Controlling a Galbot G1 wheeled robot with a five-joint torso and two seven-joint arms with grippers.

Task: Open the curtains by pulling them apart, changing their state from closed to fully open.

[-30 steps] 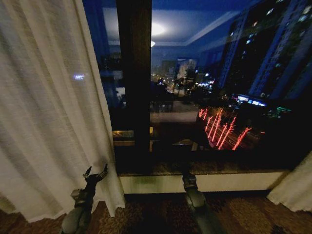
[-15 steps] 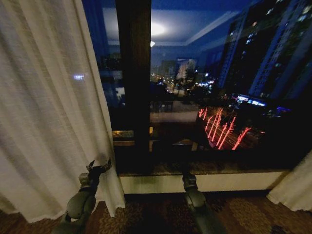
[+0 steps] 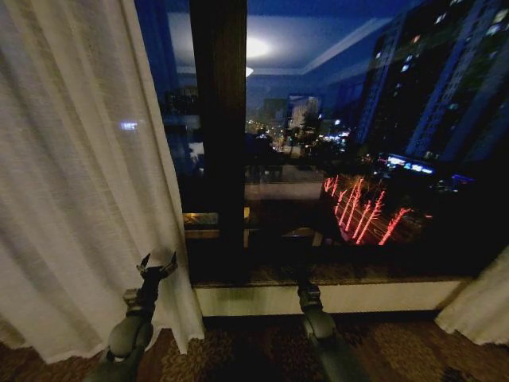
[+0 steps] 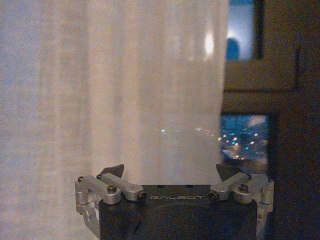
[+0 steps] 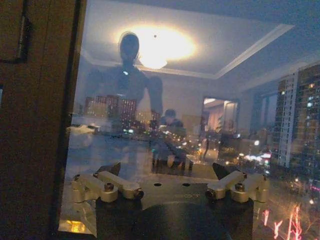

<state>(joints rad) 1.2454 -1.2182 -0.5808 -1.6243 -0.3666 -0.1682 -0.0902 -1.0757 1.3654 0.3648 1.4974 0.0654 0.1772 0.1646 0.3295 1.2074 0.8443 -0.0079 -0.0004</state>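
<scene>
The left curtain (image 3: pixel 79 183), a sheer cream-white panel, hangs from the top of the head view to the floor and covers the left third of the window. Its inner edge (image 4: pixel 220 75) runs just ahead of my left gripper (image 4: pixel 169 171). That gripper (image 3: pixel 157 266) stands low in front of the panel's inner edge, open, with nothing between its fingers. The right curtain (image 3: pixel 483 306) shows as a bunched strip at the far right. My right gripper (image 5: pixel 167 170) is open and faces the bare glass, low at the sill (image 3: pixel 305 280).
A dark wooden mullion (image 3: pixel 219 135) divides the window. Behind the glass (image 3: pixel 358 159) are city lights and room reflections. A pale sill wall (image 3: pixel 374 296) runs below the window, with patterned carpet (image 3: pixel 238 350) in front of it.
My left gripper has moved slightly and straightened from a rightward tilt, staying at the left curtain's inner edge. The right arm and both curtains have not moved.
</scene>
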